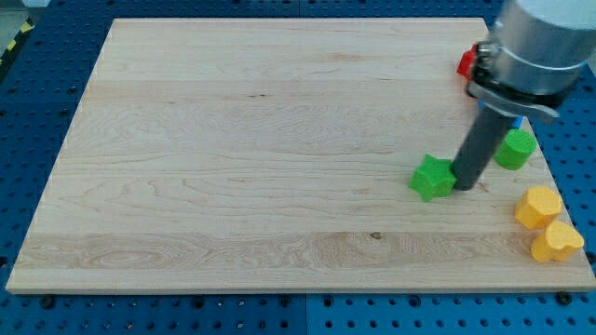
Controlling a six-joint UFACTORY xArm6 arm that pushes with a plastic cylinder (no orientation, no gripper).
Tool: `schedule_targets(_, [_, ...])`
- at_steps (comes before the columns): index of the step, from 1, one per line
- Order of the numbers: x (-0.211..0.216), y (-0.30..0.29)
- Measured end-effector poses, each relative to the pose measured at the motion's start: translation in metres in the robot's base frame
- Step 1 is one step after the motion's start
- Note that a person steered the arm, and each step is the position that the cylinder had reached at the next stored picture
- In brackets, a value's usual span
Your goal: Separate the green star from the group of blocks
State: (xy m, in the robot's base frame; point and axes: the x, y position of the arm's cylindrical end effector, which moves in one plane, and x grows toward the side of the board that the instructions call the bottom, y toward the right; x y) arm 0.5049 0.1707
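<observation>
**Tip pressed against the green star's right side**

Here is the wooden board [233, 140], pale and broad, lying on a blue pegboard surface [37, 112]. Down at the view's right sits the green star [433, 177], a bright, chunky little block with blunt points, flat on the wood and standing on its own. My tip [464, 186] is right up against its right edge, touching or as near as makes no difference. There are no jaws on this rod, so nothing is open, closed or gripping. Just beyond the rod, to the view's right, is a green round block [515, 148], with a sliver of blue block [519, 122] peeping out above it. A red block [465, 63] shows partly behind the arm near the top. Two yellow blocks [538, 207] [557, 242] sit touching at the lower right corner.
</observation>
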Motion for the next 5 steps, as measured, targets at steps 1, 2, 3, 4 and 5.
schedule_targets(1, [0.0,-0.017])
schedule_targets(2, [0.004,-0.017])
schedule_targets(3, [0.011,-0.031])
schedule_targets(4, [0.011,-0.062])
schedule_targets(5, [-0.006,-0.085])
